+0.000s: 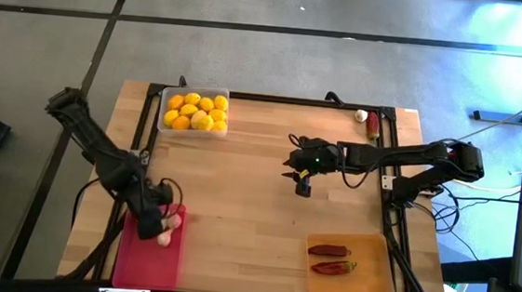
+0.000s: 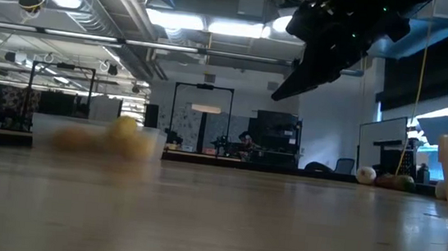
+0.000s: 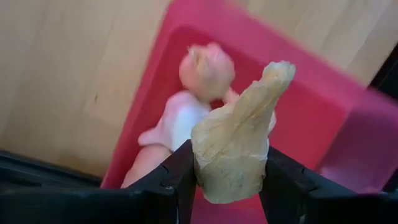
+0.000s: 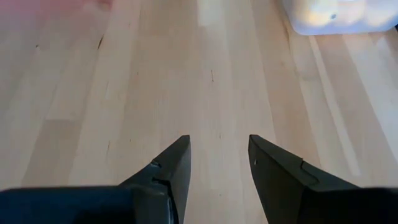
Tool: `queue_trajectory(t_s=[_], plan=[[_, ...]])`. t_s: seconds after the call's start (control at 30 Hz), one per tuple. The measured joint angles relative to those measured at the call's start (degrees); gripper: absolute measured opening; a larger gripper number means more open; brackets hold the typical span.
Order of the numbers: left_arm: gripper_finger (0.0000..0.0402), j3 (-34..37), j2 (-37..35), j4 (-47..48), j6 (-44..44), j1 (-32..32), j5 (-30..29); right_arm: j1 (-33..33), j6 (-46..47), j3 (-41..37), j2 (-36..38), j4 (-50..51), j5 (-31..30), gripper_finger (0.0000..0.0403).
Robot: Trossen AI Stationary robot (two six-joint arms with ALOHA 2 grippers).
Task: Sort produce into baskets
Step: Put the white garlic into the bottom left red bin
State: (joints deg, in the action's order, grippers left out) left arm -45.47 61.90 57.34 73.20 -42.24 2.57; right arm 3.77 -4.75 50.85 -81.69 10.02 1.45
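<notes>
Pink plastic is where the action is: the left hand (image 3: pixel 227 180) hovers over the pink basket (image 1: pixel 145 258) at the bench's near left corner, clenched on a garlic bulb (image 3: pixel 236 146) with its papery stem poking up between the fingers. I'd say it's held there so it can be dropped in with its own kind, since other garlic bulbs (image 1: pixel 171 228) already lie at that basket's far end. I count at least two in there, pale and bunched together; the arm hides part of them, so there may be more.

Over at the far left of the bench (image 1: pixel 267 193), the clear basket (image 1: pixel 193 112) is packed with yellow and orange lemons, roughly ten. The orange basket (image 1: pixel 367 280) at the near right corner holds two red chili peppers (image 1: pixel 331 258) lying side by side. Two stragglers remain loose near the far right corner: one garlic bulb (image 1: pixel 361 116) and, just beside it, one chili (image 1: pixel 373 127).

The right hand (image 1: pixel 303 185) hangs above the middle of the bench, fingers apart and gripping nothing, most likely waiting its turn for those two.
</notes>
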Motion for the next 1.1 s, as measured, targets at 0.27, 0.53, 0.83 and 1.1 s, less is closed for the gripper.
queue_trajectory(t_s=[0.27, 0.53, 0.83, 1.1], plan=[[0.0134, 0.0, 5.3, -1.0, 2.6, -7.3, 0.0, 0.0, -0.4, 0.0, 0.0, 0.8, 0.0, 0.0154], [0.0171, 0.0, 11.8, 1.0, 7.4, -8.0, -0.4, 0.0, -1.2, 0.0, 0.0, 0.6, 0.0, 0.0154], [0.0237, 0.1, 13.5, 3.3, 7.1, -7.9, 0.7, 0.0, -1.2, 0.0, 0.0, 0.6, 0.0, 0.0154], [0.0244, -0.2, 13.5, 3.7, 1.6, -4.4, 8.2, 0.0, -1.1, 0.0, 0.0, 0.6, 0.0, 0.0154]])
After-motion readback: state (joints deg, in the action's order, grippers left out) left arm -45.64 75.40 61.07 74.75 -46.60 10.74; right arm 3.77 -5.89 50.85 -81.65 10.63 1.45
